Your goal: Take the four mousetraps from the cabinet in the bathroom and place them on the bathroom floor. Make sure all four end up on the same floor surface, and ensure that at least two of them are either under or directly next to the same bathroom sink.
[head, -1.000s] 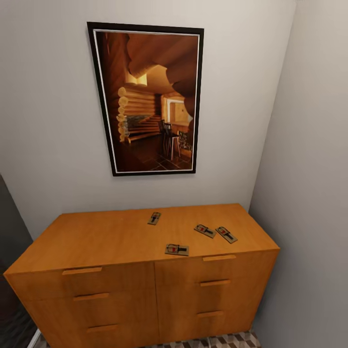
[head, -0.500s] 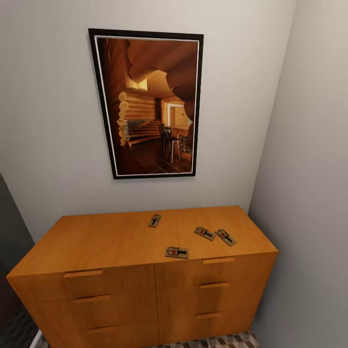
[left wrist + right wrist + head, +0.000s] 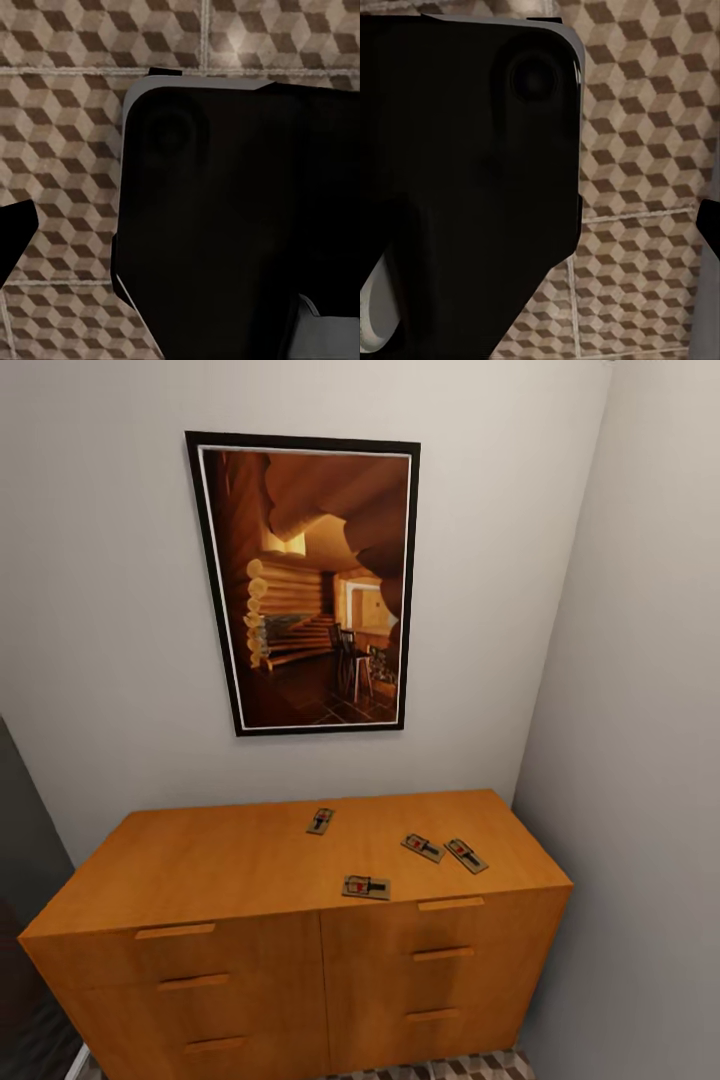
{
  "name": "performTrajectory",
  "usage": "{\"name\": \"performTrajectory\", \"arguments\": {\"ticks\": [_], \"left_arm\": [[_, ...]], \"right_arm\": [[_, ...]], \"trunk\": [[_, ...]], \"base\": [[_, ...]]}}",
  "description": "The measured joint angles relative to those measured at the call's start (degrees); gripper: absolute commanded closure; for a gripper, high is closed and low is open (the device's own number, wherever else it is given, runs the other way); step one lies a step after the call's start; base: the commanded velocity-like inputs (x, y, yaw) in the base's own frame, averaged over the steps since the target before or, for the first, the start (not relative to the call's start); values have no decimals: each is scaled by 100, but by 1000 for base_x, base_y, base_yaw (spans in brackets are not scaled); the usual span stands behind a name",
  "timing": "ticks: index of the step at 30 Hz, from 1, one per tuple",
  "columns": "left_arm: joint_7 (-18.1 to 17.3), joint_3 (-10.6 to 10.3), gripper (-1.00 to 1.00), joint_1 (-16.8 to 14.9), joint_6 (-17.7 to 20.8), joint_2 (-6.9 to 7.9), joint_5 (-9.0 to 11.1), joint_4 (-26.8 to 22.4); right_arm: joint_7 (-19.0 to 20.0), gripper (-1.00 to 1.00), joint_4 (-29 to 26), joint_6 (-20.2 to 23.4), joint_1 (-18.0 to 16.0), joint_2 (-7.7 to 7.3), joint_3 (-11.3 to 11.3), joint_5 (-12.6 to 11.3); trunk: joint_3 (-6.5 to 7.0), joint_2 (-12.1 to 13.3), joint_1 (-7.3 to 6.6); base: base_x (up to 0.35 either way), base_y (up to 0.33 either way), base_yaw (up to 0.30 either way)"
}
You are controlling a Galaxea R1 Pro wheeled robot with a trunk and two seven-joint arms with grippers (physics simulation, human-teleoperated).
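Your wrist cams look down past dark robot bodywork at the cube-pattern bathroom floor; can't tell if either gripper's fingers are apart or together. Ahead, the cabinet sits in a corner w/ four mousetraps on its top: one near the front edge, one toward the back, two side by side to the right. A framed picture hangs above the cabinet.

mousetraps: 4 on the cabinet top — one toward the back, one by the front edge, two side by side toward the right end | cabinet: 1 | visible drawer handles: 6 — three per column | framed picture above the cabinet: 1
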Motion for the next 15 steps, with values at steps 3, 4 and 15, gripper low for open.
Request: {"name": "performTrajectory", "arguments": {"ticks": [3, 4, 15], "left_arm": [[0, 0, -100, 0, 1, 0, 1, 0], [0, 0, -100, 0, 1, 0, 1, 0], [-7, 0, -100, 0, 1, 0, 4, 0]], "right_arm": [[0, -100, 0, 3, -2, 0, 3, 0], [0, -100, 0, 4, -1, 0, 3, 0], [-32, -100, 0, -12, -2, 0, -10, -9]], "trunk": [[54, 120, -66], [72, 161, -88], [270, 602, -330]], "base": [[0, 0, 0], [0, 0, 0], [0, 0, 0]]}}
